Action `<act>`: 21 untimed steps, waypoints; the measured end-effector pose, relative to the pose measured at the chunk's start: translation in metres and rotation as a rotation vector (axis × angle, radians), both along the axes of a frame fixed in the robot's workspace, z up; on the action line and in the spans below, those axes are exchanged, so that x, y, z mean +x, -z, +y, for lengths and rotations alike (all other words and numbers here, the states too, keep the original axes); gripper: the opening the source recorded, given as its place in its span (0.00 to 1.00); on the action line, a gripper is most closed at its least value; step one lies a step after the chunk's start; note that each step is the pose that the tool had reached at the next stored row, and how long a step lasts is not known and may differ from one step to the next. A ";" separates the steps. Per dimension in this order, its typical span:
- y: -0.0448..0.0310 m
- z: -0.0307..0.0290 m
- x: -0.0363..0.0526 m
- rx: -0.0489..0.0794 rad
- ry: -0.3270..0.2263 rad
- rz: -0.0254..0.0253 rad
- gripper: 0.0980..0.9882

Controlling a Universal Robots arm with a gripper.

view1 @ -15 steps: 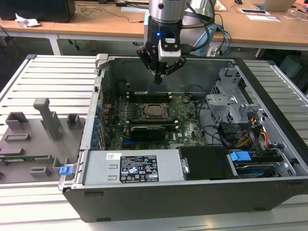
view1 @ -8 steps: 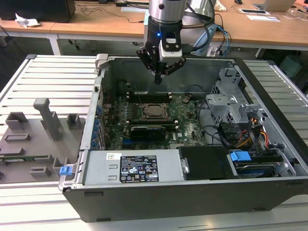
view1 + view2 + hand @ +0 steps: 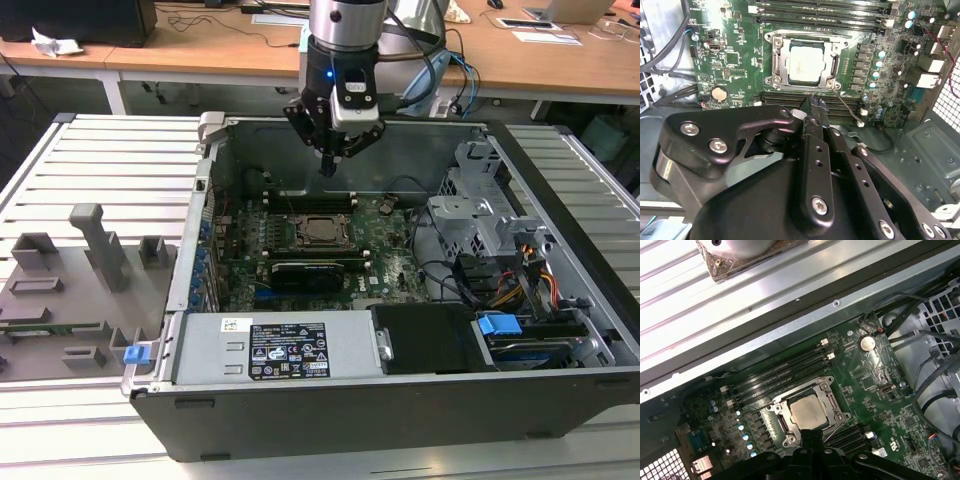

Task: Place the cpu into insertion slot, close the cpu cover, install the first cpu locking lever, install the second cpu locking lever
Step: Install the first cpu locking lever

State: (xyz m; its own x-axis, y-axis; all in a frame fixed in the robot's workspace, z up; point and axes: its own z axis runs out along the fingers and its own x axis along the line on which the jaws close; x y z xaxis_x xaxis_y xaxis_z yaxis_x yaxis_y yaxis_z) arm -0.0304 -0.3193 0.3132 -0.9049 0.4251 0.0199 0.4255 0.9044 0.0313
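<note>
the gripper (image 3: 327,166) hangs over the green board (image 3: 735,60), its fingers pinched together on nothing; the cpu (image 3: 807,62) lies framed by the metal cover (image 3: 805,38).

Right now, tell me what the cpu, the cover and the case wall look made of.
cpu: silvery metal top with a dull, brushed sheen. cover: thin stamped metal, grey, probably steel, with glinting edges. case wall: grey sheet metal, matte, likely steel.

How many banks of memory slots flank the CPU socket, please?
2: the first bank between the cpu and the case wall, the second bank on the cpu's opposite side, partly hidden by the gripper.
</note>
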 end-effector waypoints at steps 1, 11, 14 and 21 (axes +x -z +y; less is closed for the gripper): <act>0.0001 0.0000 0.0000 0.000 -0.008 0.0000 0.01; 0.0002 0.0000 0.0000 0.000 -0.096 -0.0001 0.01; 0.0003 0.0001 0.0000 0.000 -0.103 0.0000 0.01; 0.0014 0.0000 0.0000 0.000 -0.136 -0.0001 0.01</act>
State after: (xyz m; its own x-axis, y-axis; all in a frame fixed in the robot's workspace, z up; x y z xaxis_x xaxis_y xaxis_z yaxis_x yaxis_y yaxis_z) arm -0.0304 -0.3193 0.3118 -0.9541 0.2987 0.0200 0.2993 0.9536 0.0316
